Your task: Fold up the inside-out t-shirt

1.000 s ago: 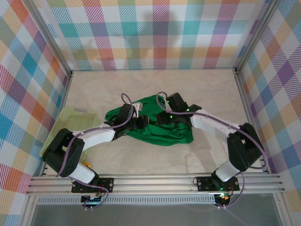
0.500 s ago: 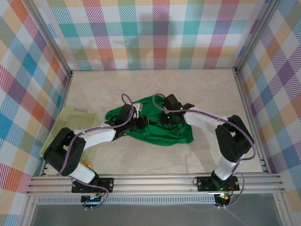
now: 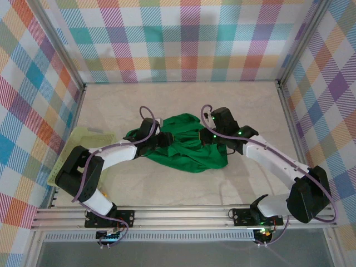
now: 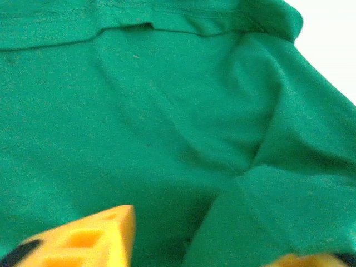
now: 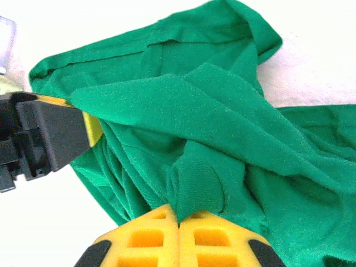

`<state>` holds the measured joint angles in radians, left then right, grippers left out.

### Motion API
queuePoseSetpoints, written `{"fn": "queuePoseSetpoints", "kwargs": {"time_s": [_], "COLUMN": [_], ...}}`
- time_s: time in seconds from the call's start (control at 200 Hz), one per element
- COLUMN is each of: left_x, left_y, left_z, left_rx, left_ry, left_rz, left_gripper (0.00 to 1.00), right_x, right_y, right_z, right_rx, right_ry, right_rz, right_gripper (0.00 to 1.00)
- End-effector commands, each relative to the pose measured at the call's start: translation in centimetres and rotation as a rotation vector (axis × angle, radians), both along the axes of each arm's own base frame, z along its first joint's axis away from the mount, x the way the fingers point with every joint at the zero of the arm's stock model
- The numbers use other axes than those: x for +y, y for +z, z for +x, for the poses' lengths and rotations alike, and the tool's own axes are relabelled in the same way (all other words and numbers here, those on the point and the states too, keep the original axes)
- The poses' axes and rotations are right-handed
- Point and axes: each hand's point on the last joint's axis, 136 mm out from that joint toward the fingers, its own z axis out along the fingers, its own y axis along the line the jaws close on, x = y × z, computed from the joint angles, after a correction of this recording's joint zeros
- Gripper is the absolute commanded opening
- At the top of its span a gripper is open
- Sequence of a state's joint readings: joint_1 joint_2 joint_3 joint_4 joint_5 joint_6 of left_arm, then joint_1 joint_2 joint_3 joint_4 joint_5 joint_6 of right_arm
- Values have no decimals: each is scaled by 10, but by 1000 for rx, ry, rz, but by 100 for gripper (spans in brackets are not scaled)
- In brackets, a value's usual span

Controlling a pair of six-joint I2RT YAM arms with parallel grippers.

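Our right gripper (image 5: 179,222) pinched the shirt (image 5: 222,105), our left gripper (image 4: 208,239) stood parted over it, so we judged a slow lift best.

Pale table (image 3: 183,105): green t-shirt (image 3: 189,153) (crumpled), mesh basket (image 3: 89,136) left.

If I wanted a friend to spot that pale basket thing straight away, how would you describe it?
Look at the white table inside the checked walls, then along its left edge. There, partly under the left arm, sits the basket. It is pale yellow-green and straight-edged, unlike the bright green t-shirt crumpled mid-table.
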<state>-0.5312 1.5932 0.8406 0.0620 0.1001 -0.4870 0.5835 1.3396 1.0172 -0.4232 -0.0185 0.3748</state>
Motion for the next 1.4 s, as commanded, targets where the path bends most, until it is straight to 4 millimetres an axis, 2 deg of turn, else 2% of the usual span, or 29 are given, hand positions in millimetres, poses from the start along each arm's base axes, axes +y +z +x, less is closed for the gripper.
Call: {"fn": "queuePoseSetpoints", "kwargs": {"time_s": [0.0, 0.055, 0.145, 0.25, 0.33, 0.41, 0.495, 0.625, 0.71, 0.81, 1.035, 1.26, 1.395], "left_x": [20, 14, 12, 16, 26, 17, -1, -44, -56, -60, -56, -57, -54], "left_y": [-9, 2, 22, 44, 55, 59, 53, 35, 26, 16, 1, -3, -8], "left_z": [-6, -12, -19, -23, -26, -27, -30, -37, -37, -35, -28, -26, -23], "left_rx": [4, -57, -149, -238, -252, -258, -232, -155, -108, -63, -7, 7, 19], "left_ry": [34, 7, 4, 40, 87, 66, 1, -142, -163, -154, -112, -106, -88], "left_rz": [221, 306, 432, 569, 698, 693, 619, 469, 446, 453, 470, 471, 474], "left_gripper": [61, 70, 78, 80, 81, 79, 75, 65, 58, 53, 46, 43, 35], "right_x": [0, 3, 6, 10, 13, 15, 15, 15, 15, 14, 12, 11, 13], "right_y": [-36, -40, -37, -26, -18, -14, -13, -12, -11, -11, -11, -14, -13], "right_z": [-4, 0, 8, 13, 14, 13, 12, 12, 12, 12, 10, 11, 11], "right_rx": [105, 112, 100, 72, 67, 60, 57, 54, 50, 47, 40, 41, 43], "right_ry": [10, 3, -9, 2, 13, 20, 18, 17, 16, 16, 19, 19, 21], "right_rz": [0, 9, 12, 28, 39, 55, 65, 73, 71, 66, 56, 50, 56], "right_gripper": [0, 0, 0, 0, 0, 0, 0, 0, 0, 0, 0, 0, 0]}}
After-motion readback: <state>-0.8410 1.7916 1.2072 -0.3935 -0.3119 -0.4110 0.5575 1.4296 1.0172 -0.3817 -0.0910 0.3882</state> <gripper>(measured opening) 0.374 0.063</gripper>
